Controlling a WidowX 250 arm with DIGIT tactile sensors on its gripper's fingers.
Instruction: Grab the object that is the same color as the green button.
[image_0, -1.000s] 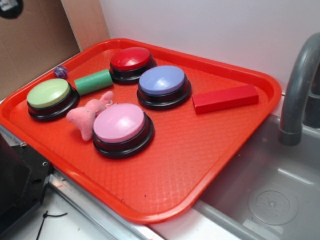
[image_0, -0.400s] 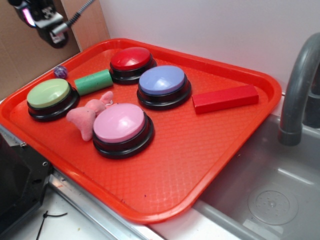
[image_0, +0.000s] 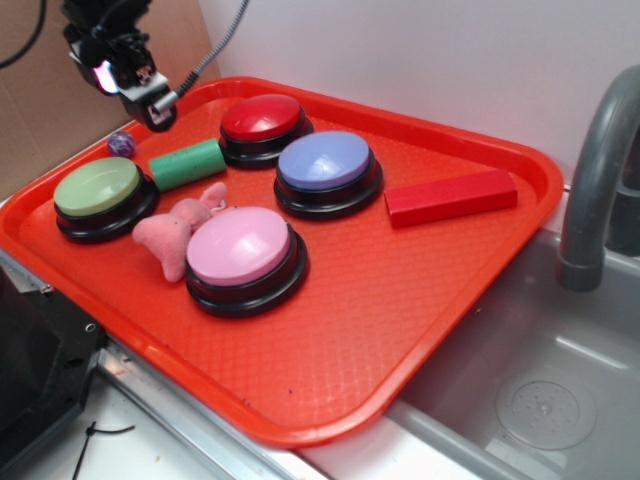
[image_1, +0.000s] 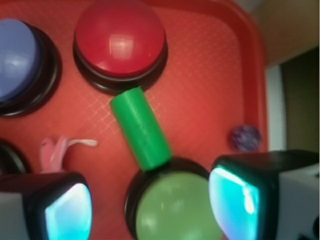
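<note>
Green cylinder block (image_1: 141, 128) lies on its side between green button (image_1: 173, 207) and red button (image_1: 120, 37), touching both; hand (image_1: 150, 200) hovers above, fingers spread, empty; block looks light, rigid, likely to roll; pinch across curved midsection.

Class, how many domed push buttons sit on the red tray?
4: green button at left, red button at back, blue button mid-tray, pink button nearest the front. None appears hidden.

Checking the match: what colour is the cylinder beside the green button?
Green, darker than the button; the cylinder shows best in the wrist view.
</note>
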